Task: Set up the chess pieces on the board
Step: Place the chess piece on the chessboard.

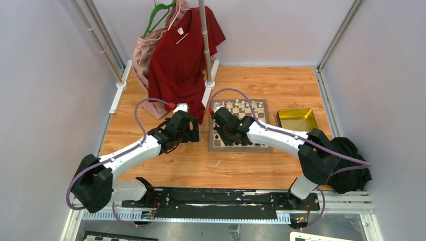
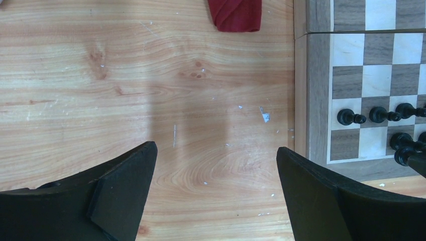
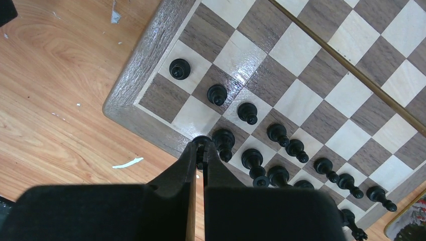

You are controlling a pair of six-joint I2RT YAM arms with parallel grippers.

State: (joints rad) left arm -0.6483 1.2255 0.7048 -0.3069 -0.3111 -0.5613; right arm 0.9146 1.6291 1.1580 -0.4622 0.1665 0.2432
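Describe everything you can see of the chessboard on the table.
The chessboard is a flat square of glossy wood: dark brown and cream squares inside a grained brown border, with a thin seam across its middle. It lies flat on the wooden table, left of the yellow tin. White pieces line its far edge, black pieces its near rows. By its near left corner, the right gripper is shut on a black chess piece.

The top camera looks down from high behind the near edge over the whole desk [image 1: 241, 170], while both wrist cameras face down from close by, sharing the board's [image 3: 145, 60] near-left corner with its black pieces [image 2: 351, 118].
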